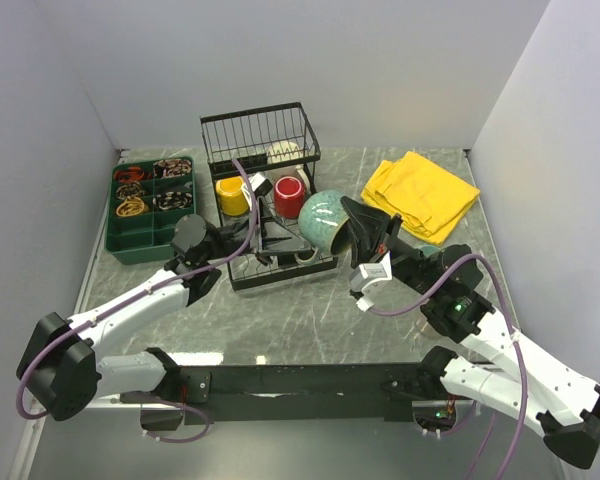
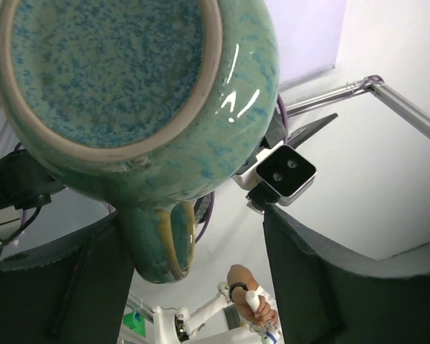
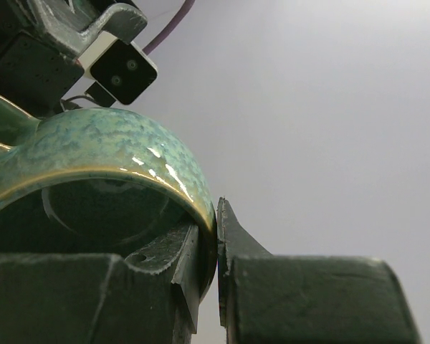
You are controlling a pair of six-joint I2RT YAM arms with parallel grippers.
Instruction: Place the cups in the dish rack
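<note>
Marbled tabletop (image 1: 310, 320) carries the dish rack (image 1: 255, 118). My right pincer (image 3: 216, 218) clamps the large teal mug (image 1: 325, 218) by its rim, one finger inside, holding it tilted over the rack's tray edge for handing to my left pincer. My left pincer (image 2: 193, 218) gapes empty beneath, probably ready to take it.

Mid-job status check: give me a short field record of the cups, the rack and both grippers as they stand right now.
right gripper: shut on the rim of the large teal mug, one finger inside, one outside
large teal mug: held in the air, tilted, over the right side of the dish rack
left gripper: open, high above the rack's tray part, beneath the mug
cups in rack: yellow cup and red cup on the tray part; cream cup in the basket
sides: green compartment tray left, yellow cloth right
</note>
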